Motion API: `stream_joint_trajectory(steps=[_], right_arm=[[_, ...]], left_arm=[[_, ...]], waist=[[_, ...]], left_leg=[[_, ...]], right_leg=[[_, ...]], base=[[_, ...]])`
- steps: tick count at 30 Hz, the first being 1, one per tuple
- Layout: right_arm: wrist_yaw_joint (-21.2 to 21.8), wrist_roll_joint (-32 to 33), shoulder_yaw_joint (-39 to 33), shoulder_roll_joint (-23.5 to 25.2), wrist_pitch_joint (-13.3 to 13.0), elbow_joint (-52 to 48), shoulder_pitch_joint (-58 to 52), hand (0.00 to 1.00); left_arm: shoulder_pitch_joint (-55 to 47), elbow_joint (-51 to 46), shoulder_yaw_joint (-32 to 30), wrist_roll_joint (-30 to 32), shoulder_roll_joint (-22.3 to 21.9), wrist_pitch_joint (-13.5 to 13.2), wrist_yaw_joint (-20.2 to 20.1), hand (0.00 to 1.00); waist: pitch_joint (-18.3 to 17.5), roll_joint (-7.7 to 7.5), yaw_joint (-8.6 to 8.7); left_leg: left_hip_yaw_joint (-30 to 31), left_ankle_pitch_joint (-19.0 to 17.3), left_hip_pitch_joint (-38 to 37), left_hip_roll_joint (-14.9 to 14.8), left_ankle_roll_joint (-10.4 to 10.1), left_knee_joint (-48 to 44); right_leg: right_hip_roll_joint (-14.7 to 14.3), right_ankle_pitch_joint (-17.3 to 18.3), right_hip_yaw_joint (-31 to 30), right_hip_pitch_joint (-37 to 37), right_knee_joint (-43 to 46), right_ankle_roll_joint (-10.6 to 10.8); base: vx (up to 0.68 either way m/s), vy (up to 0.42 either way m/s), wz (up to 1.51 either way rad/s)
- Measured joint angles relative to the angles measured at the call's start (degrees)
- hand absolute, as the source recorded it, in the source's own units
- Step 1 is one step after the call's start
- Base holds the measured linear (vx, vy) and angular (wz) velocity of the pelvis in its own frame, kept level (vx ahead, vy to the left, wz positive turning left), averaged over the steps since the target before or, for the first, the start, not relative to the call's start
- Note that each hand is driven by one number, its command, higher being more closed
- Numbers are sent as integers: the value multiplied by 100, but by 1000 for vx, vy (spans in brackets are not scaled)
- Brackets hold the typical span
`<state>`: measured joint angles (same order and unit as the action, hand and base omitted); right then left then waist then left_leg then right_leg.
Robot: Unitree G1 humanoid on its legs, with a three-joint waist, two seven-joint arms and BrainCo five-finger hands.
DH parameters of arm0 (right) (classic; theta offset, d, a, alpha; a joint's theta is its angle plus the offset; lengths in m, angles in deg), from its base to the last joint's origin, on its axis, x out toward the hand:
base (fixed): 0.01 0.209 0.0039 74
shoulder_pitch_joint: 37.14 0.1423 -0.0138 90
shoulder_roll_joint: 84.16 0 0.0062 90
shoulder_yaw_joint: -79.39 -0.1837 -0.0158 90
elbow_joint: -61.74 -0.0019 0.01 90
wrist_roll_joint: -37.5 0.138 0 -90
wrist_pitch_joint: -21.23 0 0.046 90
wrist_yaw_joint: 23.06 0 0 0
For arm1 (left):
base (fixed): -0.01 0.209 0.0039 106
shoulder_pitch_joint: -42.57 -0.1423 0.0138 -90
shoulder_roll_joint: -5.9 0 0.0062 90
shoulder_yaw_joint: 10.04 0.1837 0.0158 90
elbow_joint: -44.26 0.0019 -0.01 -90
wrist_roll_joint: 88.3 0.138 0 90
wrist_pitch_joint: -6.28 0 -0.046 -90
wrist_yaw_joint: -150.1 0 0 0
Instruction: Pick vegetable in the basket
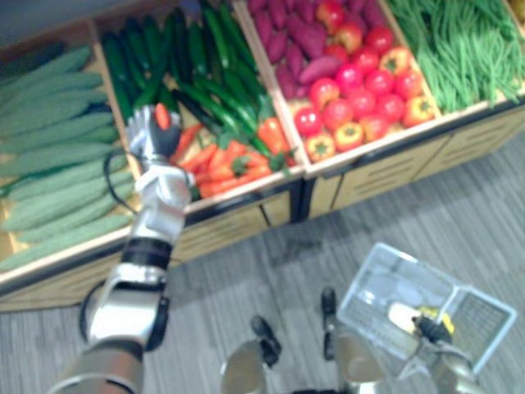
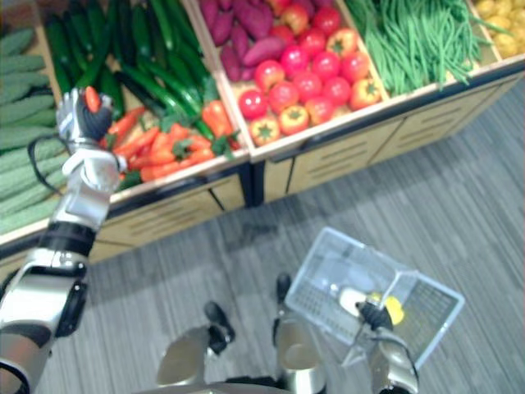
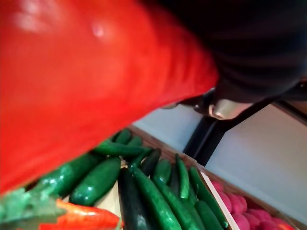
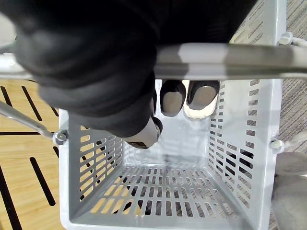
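Your left hand (image 1: 154,135) is up at 10 o'clock, reaching over the wooden surface (image 1: 246,215), and the fingers are clamped on a red pepper (image 1: 162,116). Its red tip pokes out above the dark cover. From your left wrist that pepper (image 3: 96,72) looms huge and close, with dark green cucumbers (image 3: 158,191) lying in the bin beyond it.

So the task's vegetable is in your left hand, not in the basket. The hand sits over the 9 o'clock end of the pepper pile (image 1: 225,160), right where it meets the cucumbers (image 1: 205,74). The held pepper is clear of the pile.

Down at 4 o'clock, your right hand (image 2: 376,315) carries the pale plastic basket (image 2: 328,263) above the grey floor (image 1: 271,263). From the right wrist, the fingers (image 4: 172,98) are curled round the handle (image 4: 230,61), with the slotted bottom of the basket (image 4: 168,196) hanging below. Basket and held pepper are well apart, on opposite sides of your view.

Across the surface, pale green gourds (image 1: 57,156) lie at 9 o'clock. Purple sweet potatoes (image 1: 287,41) are at 12, tomatoes (image 1: 361,98) at 1 and green beans (image 1: 459,49) at 2.
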<state>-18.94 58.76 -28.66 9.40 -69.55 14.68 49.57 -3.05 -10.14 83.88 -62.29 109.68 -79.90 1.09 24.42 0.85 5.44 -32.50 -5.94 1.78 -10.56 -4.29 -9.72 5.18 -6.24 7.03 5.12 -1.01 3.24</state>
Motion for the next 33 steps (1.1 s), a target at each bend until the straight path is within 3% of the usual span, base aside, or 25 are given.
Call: stream_joint_trajectory(steps=[5,13,19,20,21,24,27,30,32,33], right_arm=[[20,-60,-146,46,10,108,-164,100],[10,-95,-355,54,-46,291,-374,100],[-177,-98,90,101,-46,-86,-573,100],[-203,-99,142,111,-45,-155,-568,100],[-232,-111,307,76,-34,-181,-404,100],[-227,-139,662,-2,-7,-154,-209,100],[-226,-280,890,3,24,-396,-261,100],[-285,-282,1144,57,158,-916,-426,100],[-388,-341,1293,117,159,-1144,-437,100],[-387,-428,1352,103,159,-1212,-344,100]], left_arm=[[-602,-23,-37,-3,5,-243,5,100],[-1781,-1188,270,-116,-46,-1009,12,100],[-2918,-2207,721,-127,-476,-1276,-7,100],[-3059,-2332,725,-132,-522,-1289,-12,100],[-3413,-2706,721,-235,-506,-1335,-23,100],[-3734,-3048,692,-338,-637,-1336,-85,100],[-3896,-3055,765,-340,-1042,-1346,-366,100],[-3969,-2961,1167,-340,-1256,-1501,-700,100],[-3976,-2732,1534,-343,-1458,-1595,-929,100],[-3979,-2673,1617,-342,-1558,-1584,-972,100]], waist=[[-405,69,-12],[-993,199,73],[-1329,161,61],[-1349,146,47],[-1379,128,-105],[-1412,182,-297],[-1458,154,-262],[-1536,70,-137],[-1592,20,-110],[-1613,41,-131]], left_leg=[[7,64,-208,61,-12,180],[11,188,-607,200,-36,593],[-142,182,-824,221,-102,721],[-83,150,-826,260,-115,639],[1084,-66,-764,357,2,463],[2468,-576,-710,509,-59,254],[2050,-831,-798,594,54,16],[1700,-910,-823,714,141,13],[1264,-905,-914,694,164,31],[1023,-899,-884,646,172,29]], right_leg=[[-16,-4,35,-175,-118,3],[-13,11,23,-459,-259,20],[-102,25,-314,-522,-376,39],[-118,18,-418,-498,-396,56],[-227,-46,-927,-402,-407,53],[-388,-209,-1584,-314,-502,111],[-383,-361,-1955,-292,-505,255],[-282,-399,-2199,-129,-509,260],[-170,-329,-1499,79,-441,-127],[-103,-149,-825,313,-132,-522]], base=[[18,-4,1],[15,-3,-1],[-36,-26,-22],[-18,-64,-95],[-8,-67,-120],[-33,6,-124],[-55,101,-88],[-33,139,-70],[21,104,-81],[68,87,-101]])
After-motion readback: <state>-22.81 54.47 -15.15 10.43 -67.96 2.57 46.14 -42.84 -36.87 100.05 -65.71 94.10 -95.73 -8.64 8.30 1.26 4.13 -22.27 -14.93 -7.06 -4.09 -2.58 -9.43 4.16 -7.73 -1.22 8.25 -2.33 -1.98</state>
